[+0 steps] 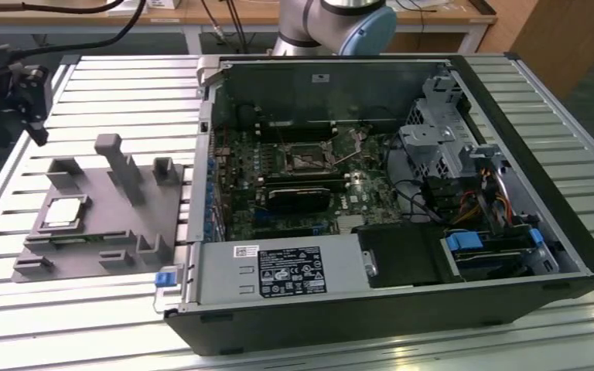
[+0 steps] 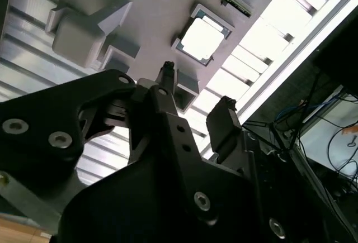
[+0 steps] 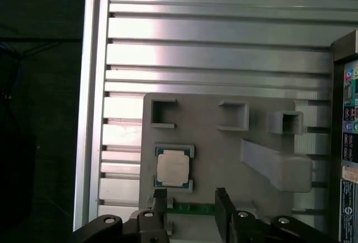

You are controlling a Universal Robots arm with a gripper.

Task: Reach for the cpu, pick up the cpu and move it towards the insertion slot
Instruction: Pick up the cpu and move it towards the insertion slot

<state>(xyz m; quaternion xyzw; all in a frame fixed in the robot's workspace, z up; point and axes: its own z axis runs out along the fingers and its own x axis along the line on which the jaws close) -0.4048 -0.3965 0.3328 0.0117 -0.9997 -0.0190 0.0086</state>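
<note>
The cpu sat flat, silvery top up, in its shallow pocket on the grey fixture plate, untouched. In the exterior view that plate lay on the slatted aluminium table at the exterior view's left, outside the open computer case.

Your gripper was open: both wrist views showed the two black fingers spread apart with nothing between them. It hung above the fixture, clear of it, near the cpu but not over it.

Key relation: the cpu lay just ahead of the fingertips, past a thin green board strip that crossed the gap between them. It was not centred on that gap; it sat toward one finger's side. The chip is square, so it has no long axis. Its edges ran roughly square to the line between your fingers.

The insertion slot was on the motherboard inside the case, well apart from the cpu, toward the exterior view's right.

Judgement: reach stage, no grasp made.
</note>
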